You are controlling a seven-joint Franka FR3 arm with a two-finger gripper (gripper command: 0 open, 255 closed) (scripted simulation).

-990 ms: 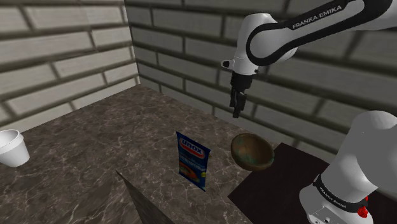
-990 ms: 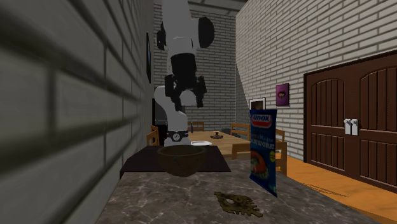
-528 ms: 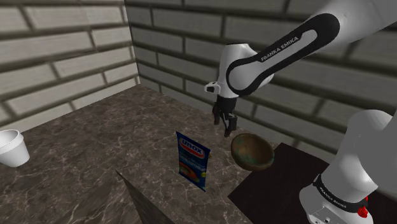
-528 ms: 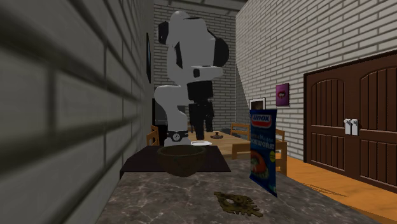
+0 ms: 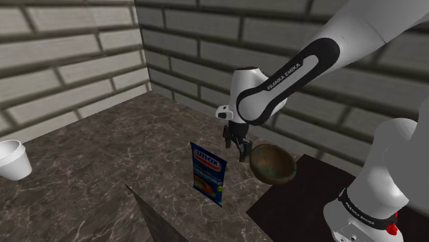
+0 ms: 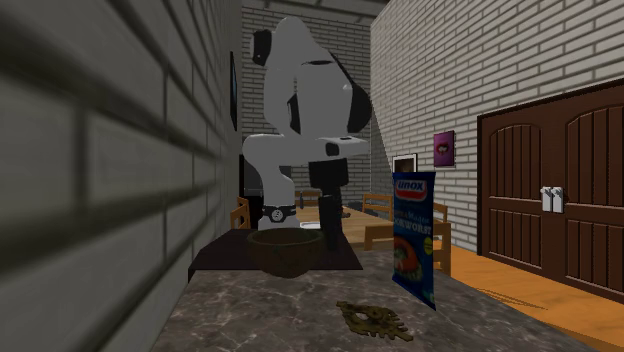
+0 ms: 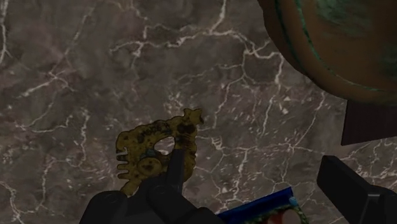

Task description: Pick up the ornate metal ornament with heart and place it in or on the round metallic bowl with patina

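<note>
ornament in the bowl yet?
No, the ornament lies flat on the marble counter, apart from the bowl.

White arm (image 5: 364,24), black joints (image 5: 302,58), black hand (image 5: 240,151).

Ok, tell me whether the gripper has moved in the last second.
Yes. In the shoulder view the gripper dropped leftward, from above the patinated bowl to beside its rim.
</note>
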